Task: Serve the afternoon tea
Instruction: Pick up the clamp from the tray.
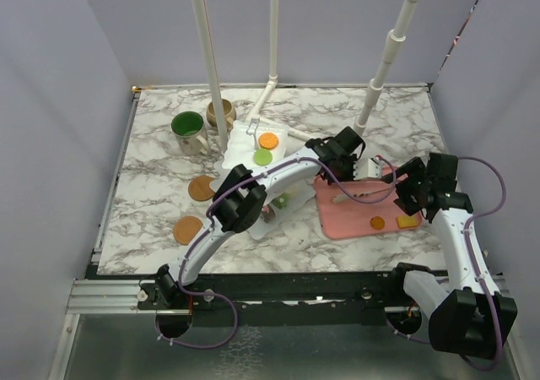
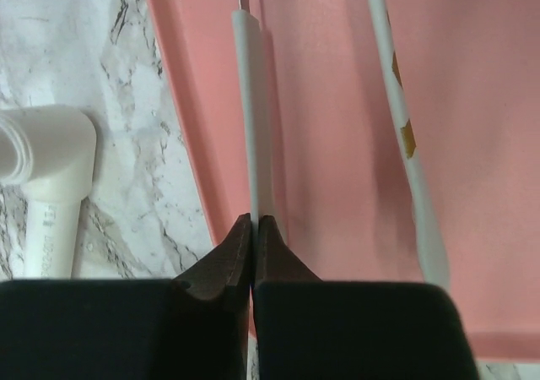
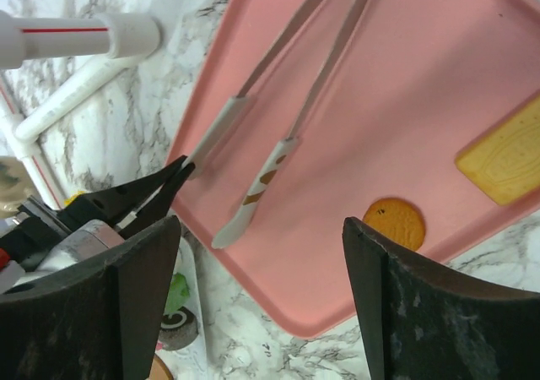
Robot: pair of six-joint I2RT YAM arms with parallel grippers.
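Left arm: stretched from its base at the near left diagonally to the right, across the front of the white tiered stand (image 1: 246,140). The left gripper (image 2: 254,224) is seen pressed together on the tip of one white-sleeved leg of the tongs (image 2: 253,101), at the left edge of the pink tray (image 2: 337,143). The other leg of the tongs lies free on the tray, just to the right.

Right arm: folded upward from the near right base, wrist bent toward the left. The right gripper (image 3: 261,253) is held above the tray with its fingers spread wide and nothing between them.

Task items: a round orange biscuit (image 3: 394,222) and a rectangular yellow biscuit (image 3: 506,160) are noted on the tray's near part. An orange and a green pastry are seen on the stand's top plate. The green-lined mug (image 1: 187,128) and beige mug (image 1: 221,112) stand at the far left, just beside each other. Two brown coasters (image 1: 201,187) lie bare, nearer on the left.

Surface and room: white marble-patterned table (image 1: 152,177) with grey veining, enclosed by pale lilac walls (image 1: 51,101). White pipes (image 1: 207,59) rise from the far side.

Writing: faint print is noted on a pipe in the left wrist view, too small to read.
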